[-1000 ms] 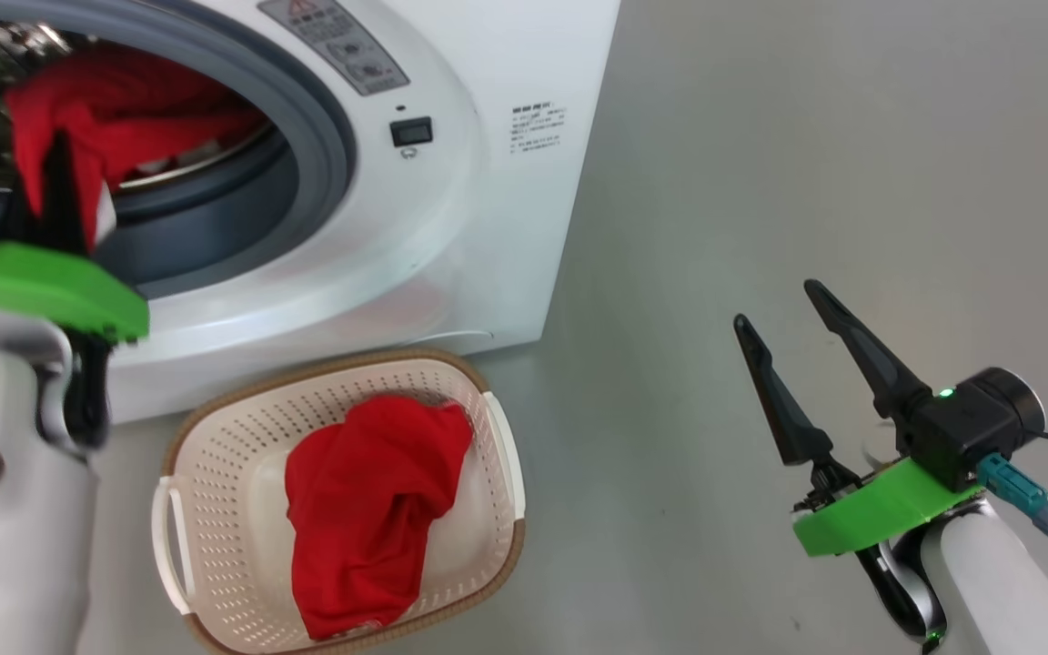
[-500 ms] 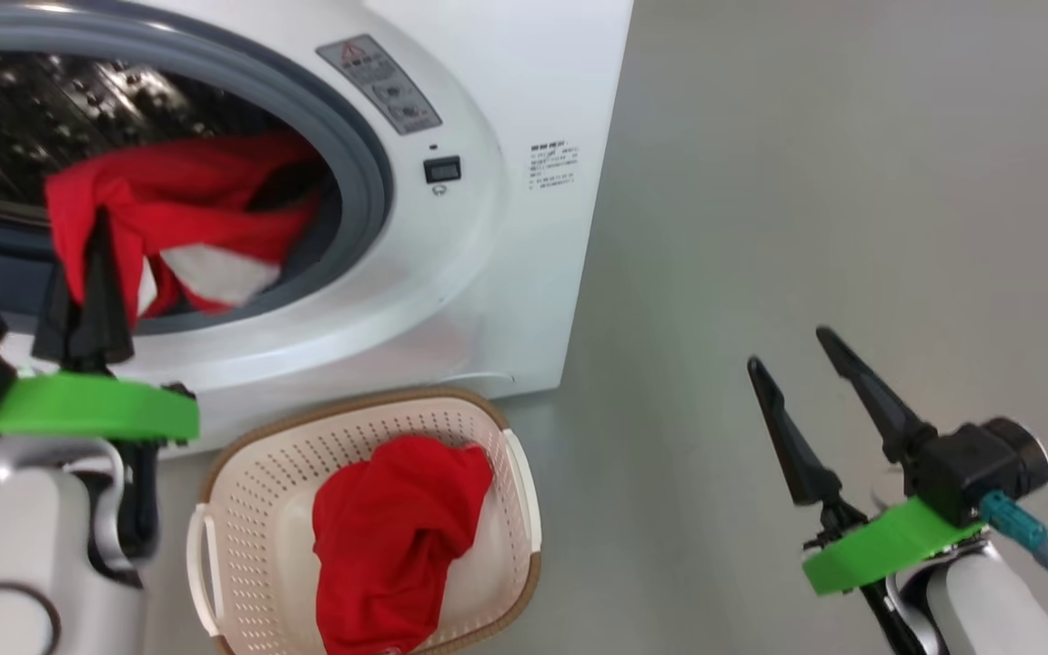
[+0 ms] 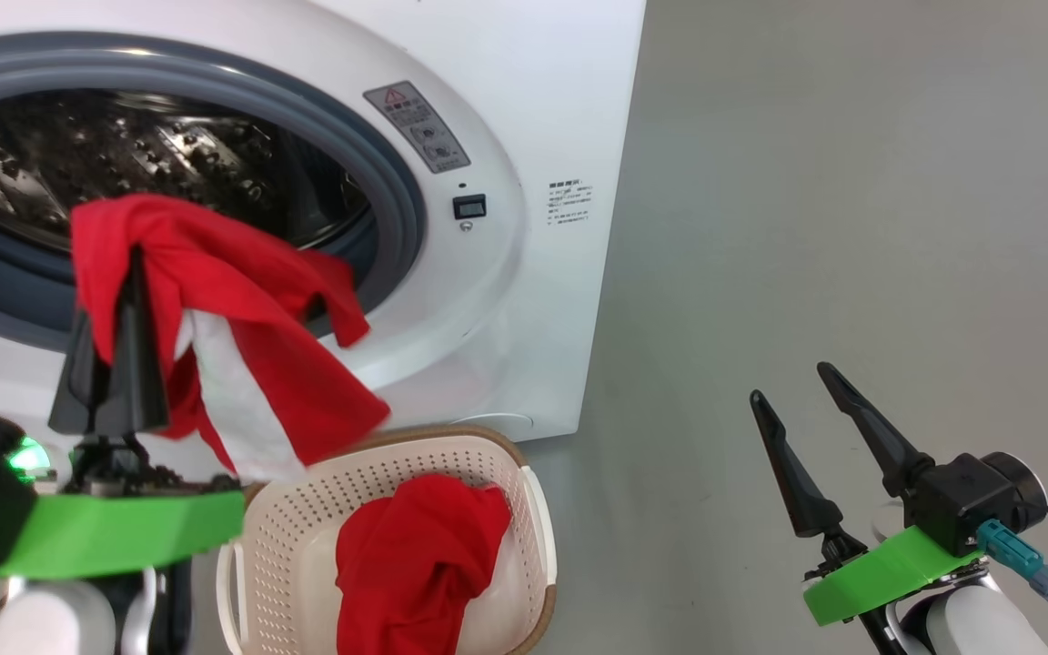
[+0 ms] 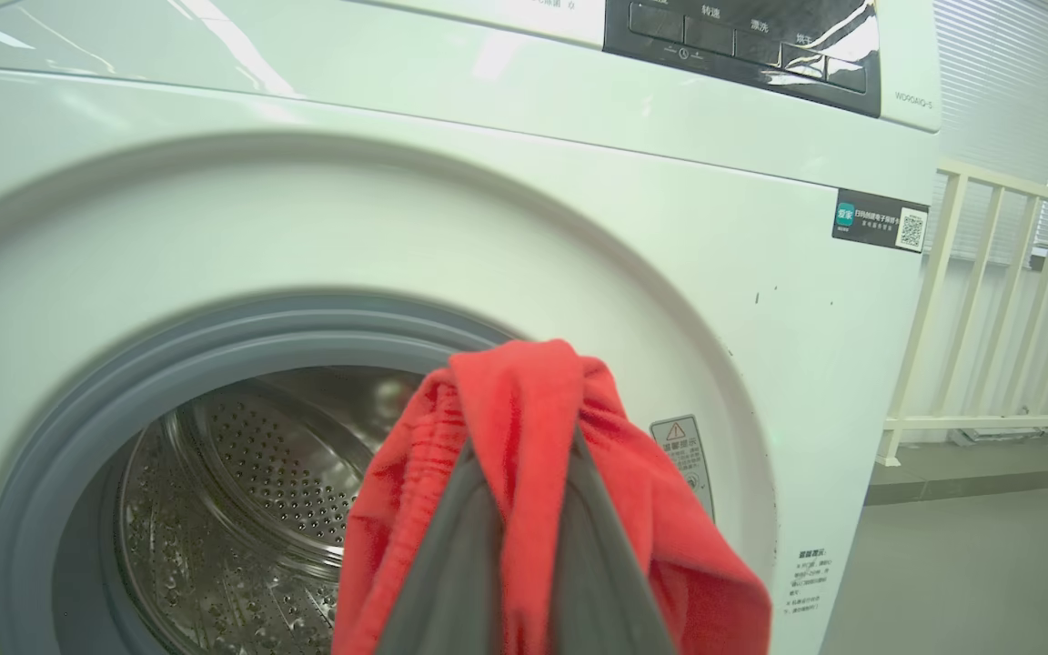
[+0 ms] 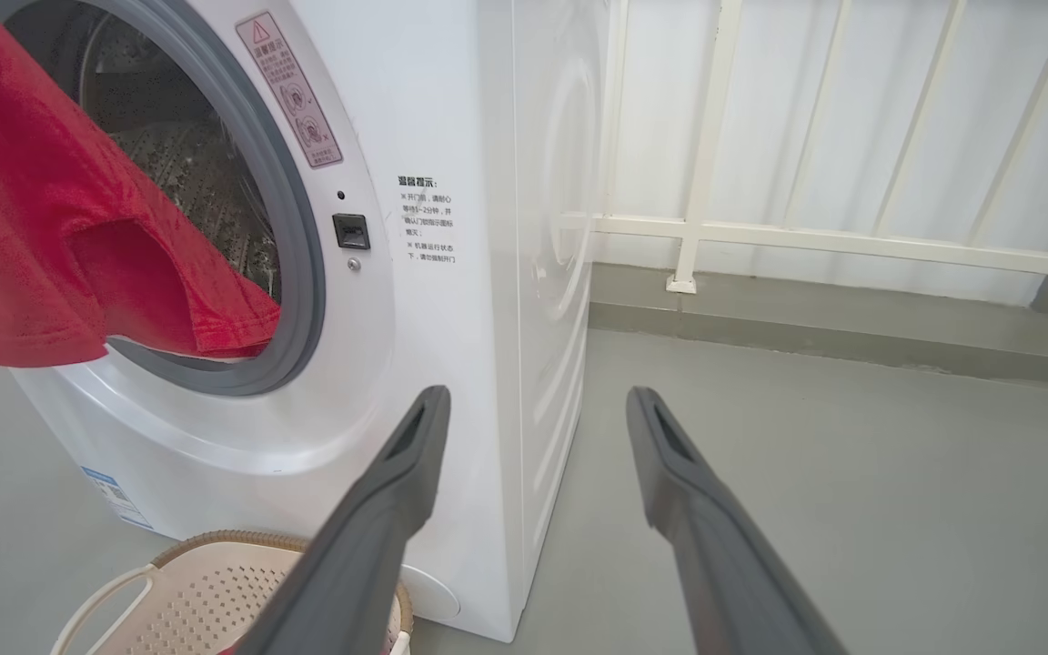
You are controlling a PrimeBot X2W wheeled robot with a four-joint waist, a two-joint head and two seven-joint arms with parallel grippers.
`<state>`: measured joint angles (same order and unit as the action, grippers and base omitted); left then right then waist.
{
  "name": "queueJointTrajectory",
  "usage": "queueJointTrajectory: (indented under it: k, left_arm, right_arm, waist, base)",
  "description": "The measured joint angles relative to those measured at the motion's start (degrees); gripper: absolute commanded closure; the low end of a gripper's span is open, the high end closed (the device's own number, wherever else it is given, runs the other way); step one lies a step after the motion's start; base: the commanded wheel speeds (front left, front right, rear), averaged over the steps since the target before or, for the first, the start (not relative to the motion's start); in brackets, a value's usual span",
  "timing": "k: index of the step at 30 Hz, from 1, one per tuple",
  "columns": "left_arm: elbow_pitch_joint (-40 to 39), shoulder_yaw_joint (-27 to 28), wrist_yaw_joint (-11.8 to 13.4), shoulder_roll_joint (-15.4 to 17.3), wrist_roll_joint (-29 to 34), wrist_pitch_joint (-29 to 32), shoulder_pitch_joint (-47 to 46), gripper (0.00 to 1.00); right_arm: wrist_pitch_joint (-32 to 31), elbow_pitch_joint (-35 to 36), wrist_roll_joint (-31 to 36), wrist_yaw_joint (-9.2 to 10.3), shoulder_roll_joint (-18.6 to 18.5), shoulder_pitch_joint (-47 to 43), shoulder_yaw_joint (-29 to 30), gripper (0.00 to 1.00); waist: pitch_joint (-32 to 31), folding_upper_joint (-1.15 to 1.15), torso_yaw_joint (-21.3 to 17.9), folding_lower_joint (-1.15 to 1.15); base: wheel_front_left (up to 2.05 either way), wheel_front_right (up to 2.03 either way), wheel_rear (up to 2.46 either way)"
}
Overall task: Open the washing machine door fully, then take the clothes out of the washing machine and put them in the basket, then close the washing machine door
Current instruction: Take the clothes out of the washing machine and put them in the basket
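- At 9 o'clock in the head view, the bright red soft fabric garment with white inner patches [image 3: 251, 364] hangs outside the drum mouth. Its lower hem is near the basket rim at 6 o'clock.
- Left gripper [image 3: 131, 282]: the two long dark fingers are clenched on an upper fold of this garment. Judgement: a high pinch lets the fabric hang free of the grey rubber ring [image 3: 397, 209], which limits snagging.
- A second red garment [image 3: 415, 564] lies inside the small cream perforated plastic basket with a brown woven-look rim [image 3: 469, 438]. The basket stands just beside the machine front, probably to keep the carry short.
- The big white front-loading washing machine [image 3: 560, 109] presents its perforated steel drum [image 3: 169, 164] open to the arm.
- Right gripper [image 3: 790, 382]: released, fingers spread wide, grasping nothing. It sits at 4 o'clock over the grey floor [image 3: 851, 182], well apart from the machine. Judgement: parked clear of the left arm's path.
- Judged next step: carry the held garment over the basket and release it.
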<state>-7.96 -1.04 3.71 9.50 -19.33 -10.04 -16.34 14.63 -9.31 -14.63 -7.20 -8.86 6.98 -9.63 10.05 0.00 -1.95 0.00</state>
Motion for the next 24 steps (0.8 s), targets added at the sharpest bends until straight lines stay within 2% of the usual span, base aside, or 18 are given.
queueJointTrajectory:
  k: [5, 12, 17, 24]
  left_arm:
    - [-6.7, -1.1, 1.0, 0.0, 0.9, 2.4, 2.4, 1.00]
    - [-7.6, -3.4, 1.9, -1.8, 0.5, 4.0, 6.5, 1.00]
    - [-2.1, -5.1, 1.8, -3.4, -0.8, 3.3, 6.9, 1.00]
    - [12.5, -6.4, -0.8, -4.8, -3.9, 0.1, 4.1, 1.00]
  right_arm:
    - [0.0, 0.0, 0.0, 0.00, 0.2, -0.1, -0.1, 0.00]
    - [0.0, 0.1, 0.0, 0.00, 0.1, -1.0, -0.1, 0.00]
    - [0.0, 0.2, 0.0, 0.00, -0.1, -0.9, 0.0, 0.00]
    - [0.0, 0.9, 0.0, 0.00, -0.4, 2.3, 0.0, 0.00]
  waist:
    - [-0.3, 0.00, 0.2, 0.00]
    - [1.3, 0.00, 0.4, 0.00]
    - [3.6, 0.00, 0.5, 0.00]
    - [7.7, 0.00, 1.1, 0.00]
  base:
    - [0.00, 0.00, 0.00]
    - [0.00, 0.00, 0.00]
    - [0.00, 0.00, 0.00]
    - [0.00, 0.00, 0.00]
